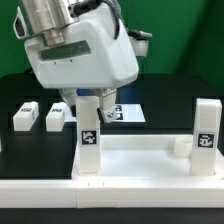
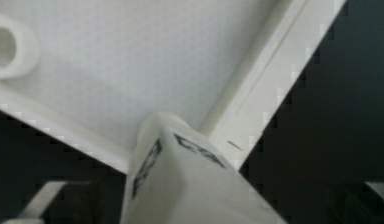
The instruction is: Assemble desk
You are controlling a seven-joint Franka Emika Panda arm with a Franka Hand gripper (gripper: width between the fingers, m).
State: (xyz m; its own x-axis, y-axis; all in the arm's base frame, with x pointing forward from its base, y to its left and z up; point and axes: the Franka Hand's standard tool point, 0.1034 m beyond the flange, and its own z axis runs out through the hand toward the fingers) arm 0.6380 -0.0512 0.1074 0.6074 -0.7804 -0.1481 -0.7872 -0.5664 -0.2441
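— Closest to us lies the top (image 1: 130,166), flat on the table (image 1: 165,95) with its rim up. Why that way round?

— So legs can be set into its corners from above, I'd judge (it reads as a desk built upside down). One leg (image 1: 88,140) stands upright at the corner on the exterior view's left. A second leg (image 1: 206,132) stands at the corner on that view's right, with a small round stub (image 1: 180,147) near it inside the rim.

— And the gripper (image 1: 104,106)?

— It hangs over the leg, pointing down at its upper end. The fingers stand apart, not pinching it. The arm's body crowds them in the exterior view. The wrist view shows a finger on either side, and between them that leg (image 2: 185,175) close up against the rim of the top (image 2: 136,90).

— Why be there at all?

— Probably to seat or turn the leg into its corner; coming from straight above would keep it square to the top.

— Farther back?

— Spare legs, one (image 1: 25,116) just beside the other (image 1: 57,117), lie on the table apart from the top, likely waiting for the remaining corners. Behind the gripper lies the marker board (image 1: 128,114).
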